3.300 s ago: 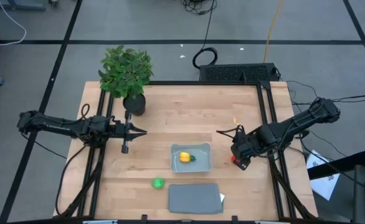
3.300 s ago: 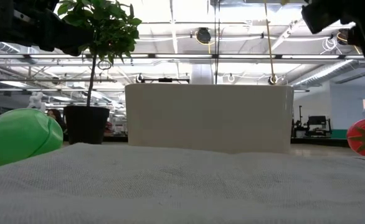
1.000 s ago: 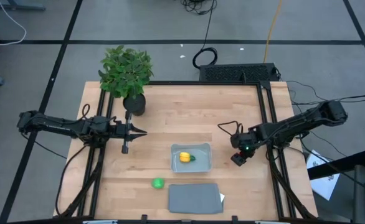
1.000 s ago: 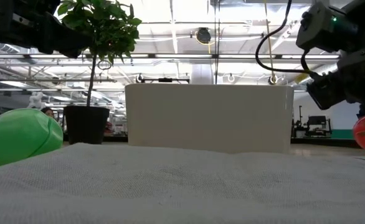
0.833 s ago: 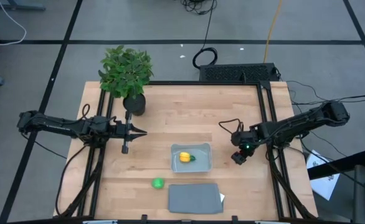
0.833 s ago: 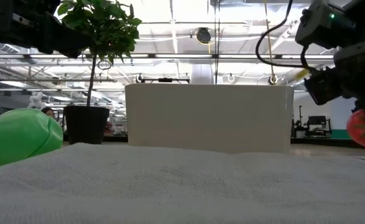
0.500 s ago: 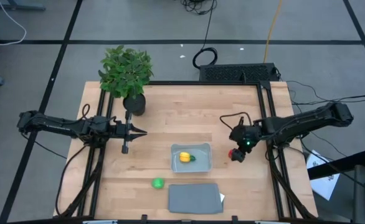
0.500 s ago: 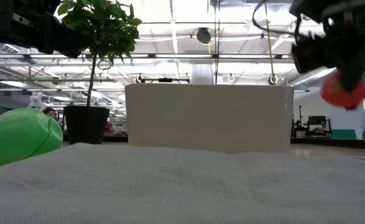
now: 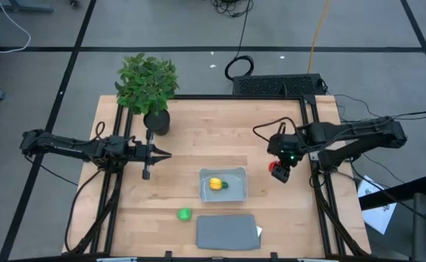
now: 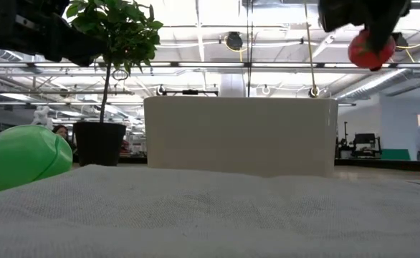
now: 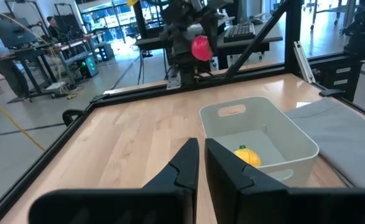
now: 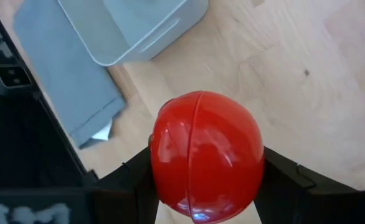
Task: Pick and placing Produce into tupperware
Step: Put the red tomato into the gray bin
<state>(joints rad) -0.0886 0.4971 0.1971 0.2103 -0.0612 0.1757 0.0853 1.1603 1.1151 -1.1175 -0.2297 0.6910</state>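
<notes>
Right gripper has the red ball clamped, up off the table, just right of the tub. Transport step; next it needs to swing left over the tub & let go. Left gripper waits far-left, fingers closed, empty.

Red produce off the table, higher in right pincer

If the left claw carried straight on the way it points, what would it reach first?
Probably the right claw. In the left wrist view the left claw, closed and empty, aims almost level over the back of the tupperware, with the yellow piece inside. It would pass above the rim, towards the right claw holding the red piece.
</notes>
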